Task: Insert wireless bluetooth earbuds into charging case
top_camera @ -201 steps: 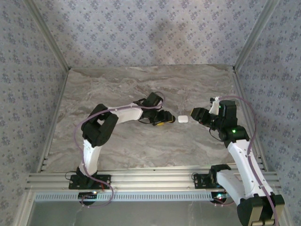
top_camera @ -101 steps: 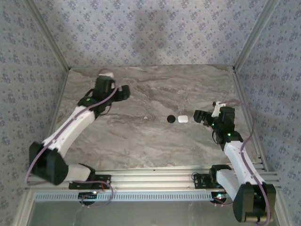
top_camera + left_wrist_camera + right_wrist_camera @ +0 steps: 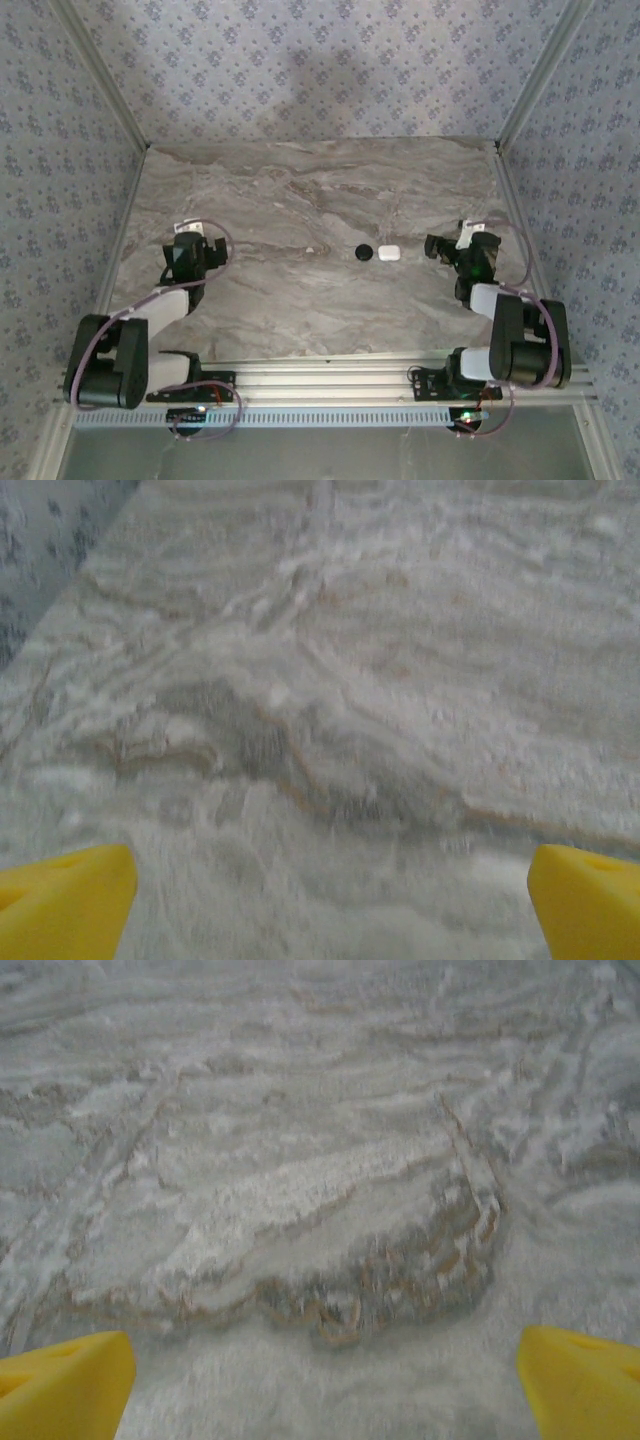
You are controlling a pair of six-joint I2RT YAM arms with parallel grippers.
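A small white charging case (image 3: 389, 254) lies shut near the table's middle, with a black round object (image 3: 365, 252) just off its left side. A tiny white speck (image 3: 312, 249), maybe an earbud, lies further left; it is too small to tell. The other earbuds are hidden or out of view. My left gripper (image 3: 190, 258) is folded back at the near left, far from the case. My right gripper (image 3: 438, 246) sits a short way right of the case. Both wrist views show yellow fingertips (image 3: 60, 900) (image 3: 580, 1375) spread wide over bare marble, so the left gripper (image 3: 330, 900) and the right gripper (image 3: 325, 1380) are open with nothing between their jaws.
The marble table (image 3: 300, 190) is fenced by metal rails (image 3: 115, 250) on its left and right sides, with patterned walls behind. An aluminium frame (image 3: 320, 375) runs along the near edge at the arm bases.
The left arm left the case, swung to the far left, then folded back to the near left. The right arm drew back to the right, away from the case.
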